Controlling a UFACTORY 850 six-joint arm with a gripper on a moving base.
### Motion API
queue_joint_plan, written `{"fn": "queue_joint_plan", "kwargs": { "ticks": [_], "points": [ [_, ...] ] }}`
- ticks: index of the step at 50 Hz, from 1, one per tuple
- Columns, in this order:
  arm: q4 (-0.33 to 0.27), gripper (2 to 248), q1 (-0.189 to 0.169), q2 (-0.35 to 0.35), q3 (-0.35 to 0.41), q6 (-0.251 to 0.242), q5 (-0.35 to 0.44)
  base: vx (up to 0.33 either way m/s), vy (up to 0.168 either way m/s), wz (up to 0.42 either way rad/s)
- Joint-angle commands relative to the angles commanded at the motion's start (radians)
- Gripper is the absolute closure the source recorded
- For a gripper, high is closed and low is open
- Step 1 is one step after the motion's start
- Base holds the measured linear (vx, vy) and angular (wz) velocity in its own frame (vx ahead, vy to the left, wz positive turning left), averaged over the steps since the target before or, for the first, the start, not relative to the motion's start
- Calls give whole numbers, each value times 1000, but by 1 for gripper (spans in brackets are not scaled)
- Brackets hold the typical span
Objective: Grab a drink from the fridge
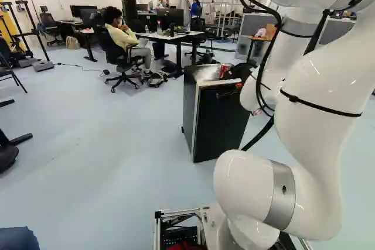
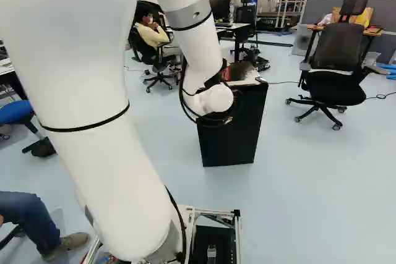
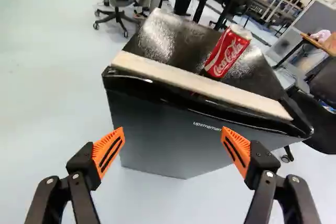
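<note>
Left base view: one white arm (image 1: 316, 86), one gripper (image 1: 235, 80), one black fridge (image 1: 217, 121), one red can (image 1: 224, 69).
The can is on top of the fridge, and the gripper is near it. In the right base view there are again one can and one fridge, and one black office chair (image 2: 337, 88) is at the right. In the wrist view, the can stands behind one pale strip (image 3: 199, 85); the gripper is open, its two orange pads (image 3: 108, 151) wide apart, the fridge ahead.

"Coca-Cola" on can (image 3: 228, 53), "upstreman" on fridge (image 3: 152, 135)
</note>
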Motion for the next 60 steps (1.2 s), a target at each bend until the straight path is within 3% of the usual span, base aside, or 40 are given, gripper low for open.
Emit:
{"fn": "queue_joint_plan", "kwargs": {
  "ticks": [26, 60],
  "points": [
    [187, 3, 16, -31, -36, 0, 234, 0, 0, 0],
    [541, 3, 101, -121, -140, 0, 260, 0, 0, 0]
  ]
}}
